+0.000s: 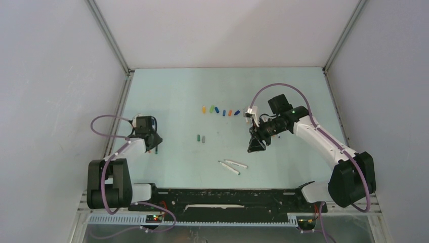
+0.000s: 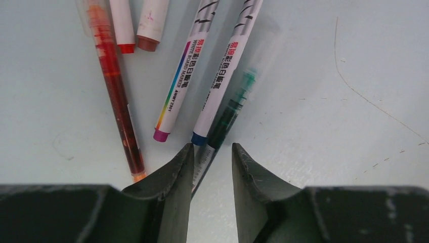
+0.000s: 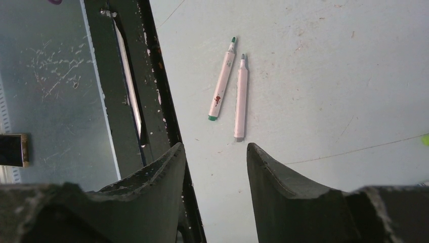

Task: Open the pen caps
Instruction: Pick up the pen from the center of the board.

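Notes a pale blue-green table (image 1: 172, 96) walled in white on three sides, with a black base rail (image 1: 222, 195) along the near edge. Finds the left arm (image 1: 124, 152) bent low at the table's left margin and the right arm (image 1: 324, 139) stretched inward from the right. Puts the left gripper (image 2: 212, 152) close over a heap of pens, fingers parted by a narrow gap and clamping nothing. Sees a clear green-ink pen (image 2: 230, 109) running into that gap alongside one finger, lower end hidden. Puts the right gripper (image 3: 215, 152) above the table right of centre, fingers moderately apart, nothing between them. Reads "WHITE BOARD MARKER" plus a line of Chinese characters on two whiteboard markers (image 2: 178, 83), one magenta-ended, the other blue-ended, upper ends cut off by the frame. Lists beside these a clear red-ink pen (image 2: 114, 86) and two white stubs (image 2: 123, 25) with red and brown tips, likewise cropped. Locates two uncapped white barrels (image 3: 222, 81), green-tipped and grey-tipped, side by side between rail and caps, apart from both grippers. Locates the pen caps (image 1: 217, 109) mid-table, well clear of either gripper: six in a row, yellow, green, blue, blue, orange, blue, with two darker caps (image 1: 201, 137) nearer, just beside each other. Cannot identify a green speck (image 3: 426, 140) at the right wrist view's edge.
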You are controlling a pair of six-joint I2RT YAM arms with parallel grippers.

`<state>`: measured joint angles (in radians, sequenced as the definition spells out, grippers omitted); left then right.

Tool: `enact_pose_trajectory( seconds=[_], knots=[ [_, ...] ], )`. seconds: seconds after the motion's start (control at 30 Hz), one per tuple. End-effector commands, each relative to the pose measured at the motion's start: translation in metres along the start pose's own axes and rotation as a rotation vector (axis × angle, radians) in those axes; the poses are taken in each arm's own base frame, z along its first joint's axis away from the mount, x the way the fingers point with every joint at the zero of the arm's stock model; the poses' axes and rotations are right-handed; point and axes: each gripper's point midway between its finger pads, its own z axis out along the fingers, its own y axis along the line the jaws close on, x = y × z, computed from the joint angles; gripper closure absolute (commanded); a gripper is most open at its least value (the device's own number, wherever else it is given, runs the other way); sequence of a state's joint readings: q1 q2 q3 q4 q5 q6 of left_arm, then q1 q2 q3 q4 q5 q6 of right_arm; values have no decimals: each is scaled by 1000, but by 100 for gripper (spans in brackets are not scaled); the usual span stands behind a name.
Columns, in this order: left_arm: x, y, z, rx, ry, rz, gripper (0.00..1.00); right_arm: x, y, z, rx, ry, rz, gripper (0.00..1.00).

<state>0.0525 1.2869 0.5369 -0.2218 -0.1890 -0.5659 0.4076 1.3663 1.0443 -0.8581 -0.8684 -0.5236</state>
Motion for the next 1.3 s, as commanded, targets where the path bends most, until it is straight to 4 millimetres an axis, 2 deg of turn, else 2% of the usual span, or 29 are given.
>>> enact_pose_trajectory(
  seconds=[0.0, 0.2, 0.3, 0.43, 0.63, 0.83, 1.07, 1.2, 1.27],
  knots=[
    [14, -8, -1, 41, 78, 33, 64, -13, 6, -7, -3, -39, -46, 49],
    [25, -6, -4, -4, 122, 58, 64, -13, 5, -8, -2, -41, -47, 49],
    [33, -13, -9, 5, 134, 95, 64, -13, 6, -7, -2, -39, -45, 49],
    [40, -14, -14, -1, 147, 103, 64, -13, 6, -8, -1, -40, -48, 49],
    [42, -13, -15, -29, 156, 111, 65, -13, 6, -8, -1, -40, -48, 49],
    [41, -11, -14, -65, 180, 122, 82, -14, 6, -10, 2, -49, -48, 49],
    [41, -14, -15, -82, 197, 158, 86, -15, 7, -11, 1, -53, -52, 49],
    [42, -22, -15, -44, 204, 185, 98, -15, 8, -11, -1, -54, -51, 49],
    [40, -26, -17, -22, 194, 188, 100, -15, 8, -11, -1, -56, -51, 49]
  ],
)
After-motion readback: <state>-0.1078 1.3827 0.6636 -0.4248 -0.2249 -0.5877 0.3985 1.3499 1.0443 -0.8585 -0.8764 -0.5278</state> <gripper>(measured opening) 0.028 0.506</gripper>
